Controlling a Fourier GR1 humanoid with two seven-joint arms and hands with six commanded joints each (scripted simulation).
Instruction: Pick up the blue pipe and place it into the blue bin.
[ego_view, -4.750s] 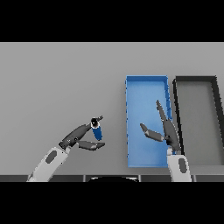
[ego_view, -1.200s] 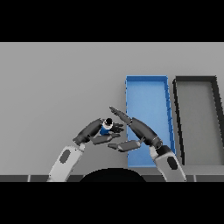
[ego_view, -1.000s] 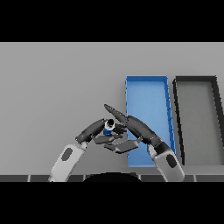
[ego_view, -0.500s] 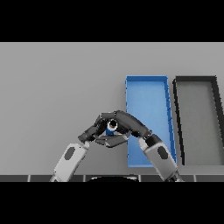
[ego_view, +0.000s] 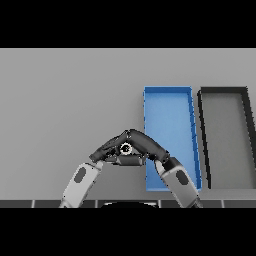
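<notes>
Grey table (ego_view: 65, 100), blue bin (ego_view: 167, 95) at right holds nothing, left hand (ego_view: 107, 149) and right hand (ego_view: 145, 144) both curl around blue pipe (ego_view: 126, 148) just left of bin: placing remains.

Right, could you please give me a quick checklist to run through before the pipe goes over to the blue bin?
1. Blue pipe enclosed between the hands: ok; only its pale end shows.
2. Left hand curled on the pipe: ok.
3. Right hand curled on the pipe: ok.
4. Pipe lifted off the grey table: cannot tell.
5. Blue bin free to receive it: ok; nothing lies in it.
6. Black bin apart from the target: ok; it sits beyond the blue bin.
</notes>
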